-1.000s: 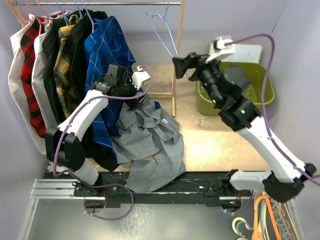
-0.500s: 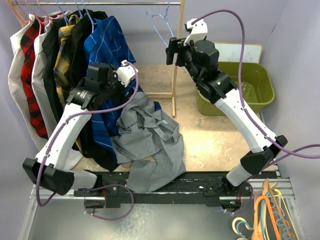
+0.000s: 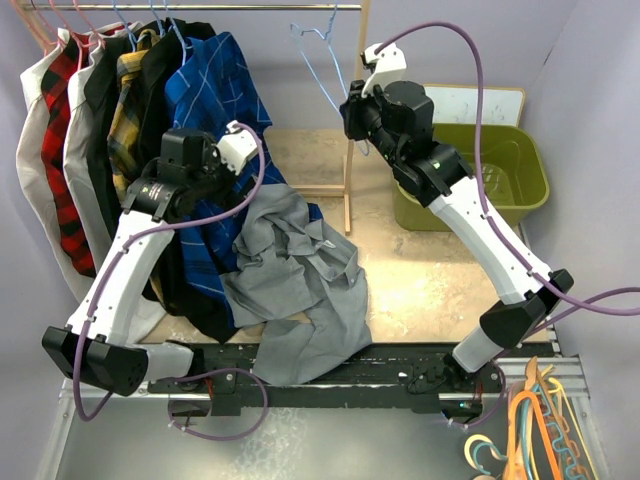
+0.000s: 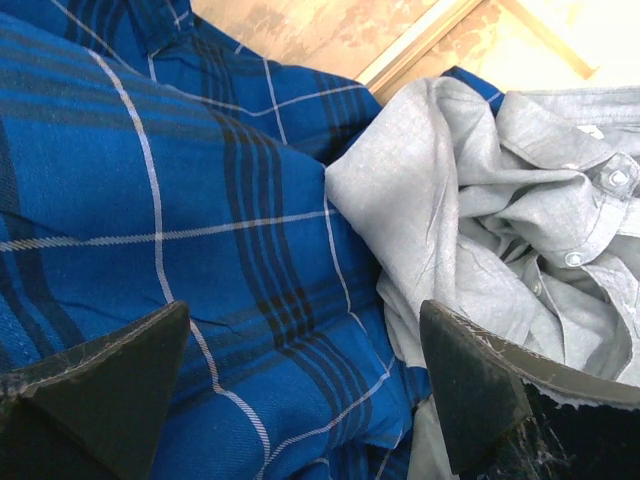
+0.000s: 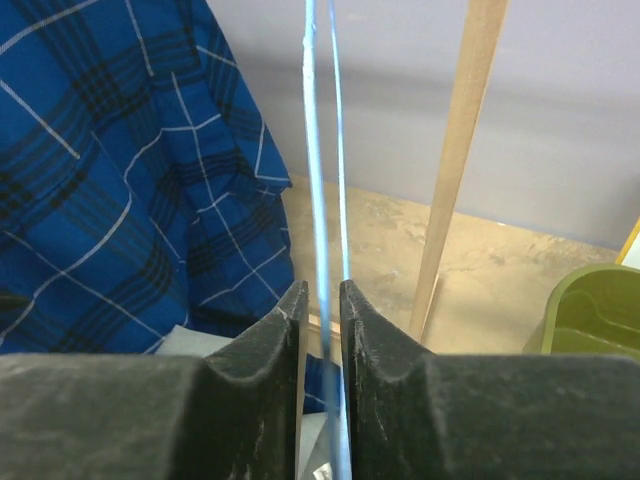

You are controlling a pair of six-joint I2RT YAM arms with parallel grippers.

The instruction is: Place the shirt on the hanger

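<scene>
Right gripper [image 5: 322, 290] pinches the thin blue hanger [image 5: 316, 150] dangling from the rail [image 3: 260, 7], left gripper [image 4: 305, 310] gapes empty over the grey shirt [image 4: 500, 200] crumpled beside the blue checked shirt [image 4: 150, 200], and that slick hanger could twist or slip free when unhooked.

shirt [image 3: 300, 285]: light-grey, crumpled heap, near table edge | hanger [image 5: 317, 150]: light-blue wire, hanging from rail
</scene>
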